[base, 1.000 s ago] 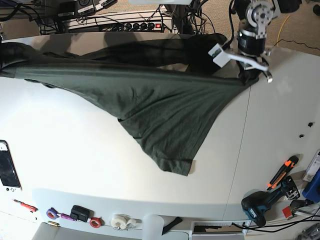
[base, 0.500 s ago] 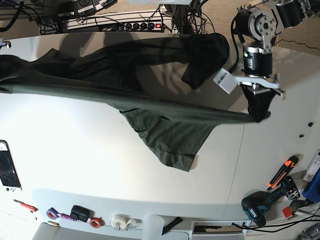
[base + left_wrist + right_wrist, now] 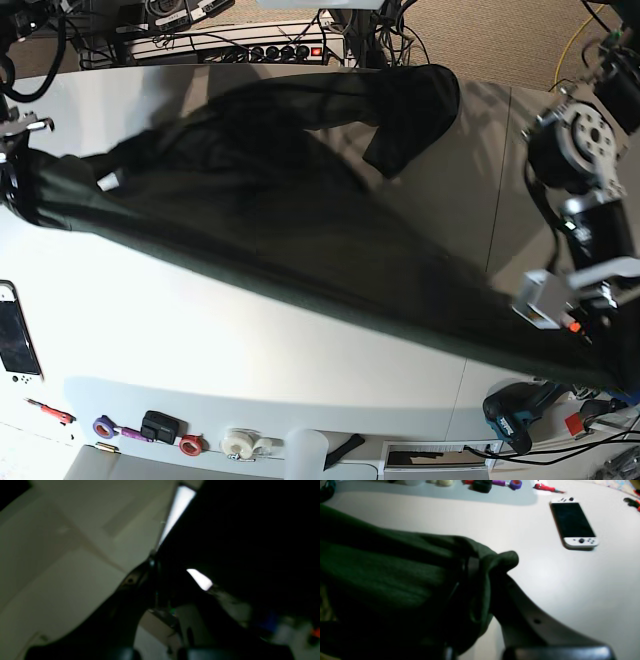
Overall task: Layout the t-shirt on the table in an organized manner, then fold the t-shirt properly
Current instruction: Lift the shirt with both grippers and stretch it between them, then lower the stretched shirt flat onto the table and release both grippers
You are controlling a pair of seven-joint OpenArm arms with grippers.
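Note:
The dark green t-shirt (image 3: 300, 230) hangs stretched in a long diagonal band over the white table (image 3: 200, 330), from far left to front right. At the left edge of the base view, my right gripper (image 3: 18, 165) is shut on one end of it. In the right wrist view the fabric (image 3: 395, 580) bunches around that gripper's (image 3: 480, 565) closed fingers. My left gripper (image 3: 598, 345) is shut on the other end at the front right. Dark cloth (image 3: 250, 530) fills most of the left wrist view, next to the closed left gripper (image 3: 155, 562). One sleeve (image 3: 405, 110) droops at the back.
A handheld game console (image 3: 15, 345) (image 3: 573, 523) lies at the table's left edge. Tape rolls, a screwdriver (image 3: 50, 410) and small tools line the front edge. A cordless drill (image 3: 515, 410) sits front right. A power strip and cables (image 3: 250, 50) run behind the table.
My left arm swung from the back right to the front right, drawing the t-shirt off the table into a taut diagonal. The right gripper's end shifted at the left edge.

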